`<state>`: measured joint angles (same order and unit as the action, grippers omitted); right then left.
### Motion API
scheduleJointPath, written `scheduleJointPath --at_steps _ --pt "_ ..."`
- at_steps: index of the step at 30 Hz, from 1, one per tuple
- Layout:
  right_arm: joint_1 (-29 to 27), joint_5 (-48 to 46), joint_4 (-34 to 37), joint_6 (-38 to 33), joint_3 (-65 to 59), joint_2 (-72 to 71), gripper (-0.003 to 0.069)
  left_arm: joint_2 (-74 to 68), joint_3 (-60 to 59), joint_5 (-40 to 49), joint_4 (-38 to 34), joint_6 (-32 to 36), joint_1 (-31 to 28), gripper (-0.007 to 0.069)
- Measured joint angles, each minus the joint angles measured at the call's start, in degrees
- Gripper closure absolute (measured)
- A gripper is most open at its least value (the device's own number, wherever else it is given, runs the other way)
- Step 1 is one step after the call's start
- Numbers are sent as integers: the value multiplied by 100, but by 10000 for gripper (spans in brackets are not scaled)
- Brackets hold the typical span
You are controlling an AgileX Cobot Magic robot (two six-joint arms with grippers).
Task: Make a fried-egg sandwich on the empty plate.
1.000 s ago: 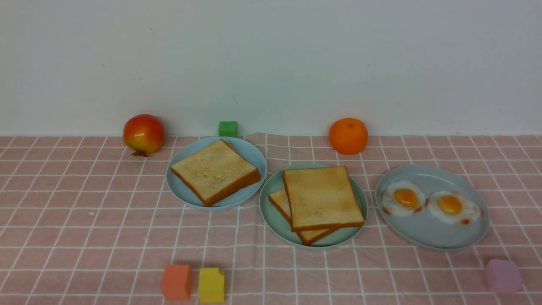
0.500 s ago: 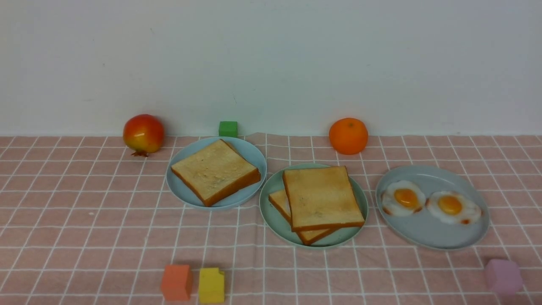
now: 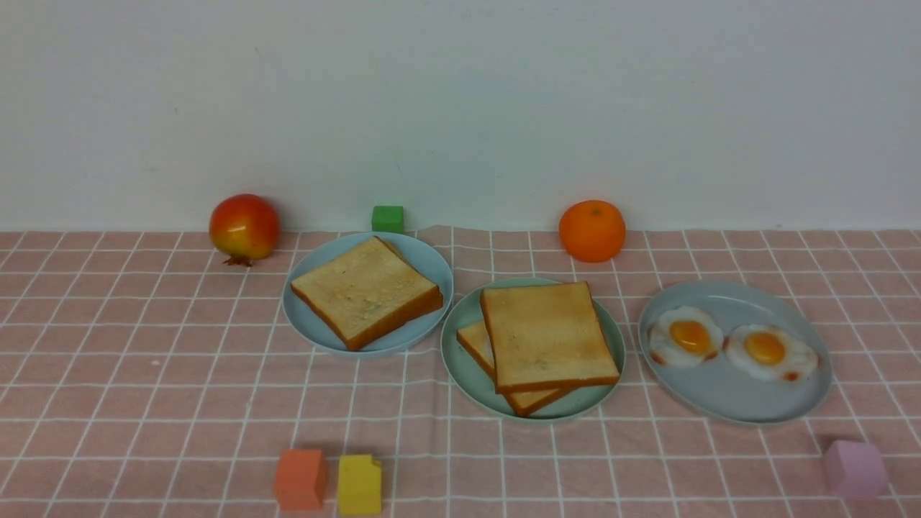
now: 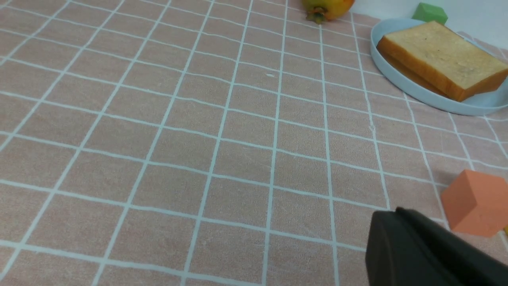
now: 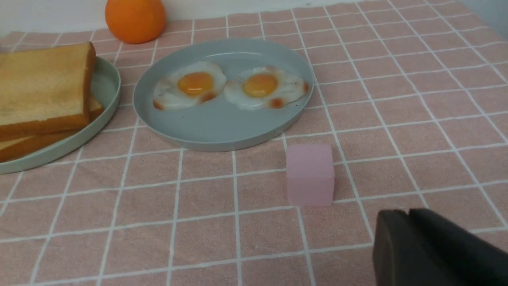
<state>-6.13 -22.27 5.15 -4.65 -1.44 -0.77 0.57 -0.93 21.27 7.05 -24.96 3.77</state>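
The mint-green plate [image 3: 575, 406] stands mid-table with two toast slices stacked on it, the top slice [image 3: 547, 334] skewed over the lower one [image 3: 476, 344]. No egg shows between them. Two fried eggs [image 3: 686, 337] [image 3: 770, 351] lie on the blue-grey plate [image 3: 734, 399] at the right. A third toast slice [image 3: 365, 291] lies on the left blue-grey plate [image 3: 424, 262]. Neither gripper shows in the front view. My left gripper [image 4: 391, 212] is shut and empty, low over the cloth beside an orange cube [image 4: 474, 202]. My right gripper [image 5: 401, 212] is shut and empty near a pink cube [image 5: 309, 174].
A pomegranate [image 3: 244, 226], a green cube [image 3: 387, 219] and an orange [image 3: 591, 230] stand along the back wall. The orange cube [image 3: 300, 478] and a yellow cube [image 3: 358, 484] sit front left, the pink cube [image 3: 855, 469] front right.
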Motion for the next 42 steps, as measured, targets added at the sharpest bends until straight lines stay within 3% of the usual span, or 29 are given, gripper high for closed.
scheduleJointPath --at_steps 42 --pt "0 -24 0 0 10 0 524 0 0 0 0 5 0 569"
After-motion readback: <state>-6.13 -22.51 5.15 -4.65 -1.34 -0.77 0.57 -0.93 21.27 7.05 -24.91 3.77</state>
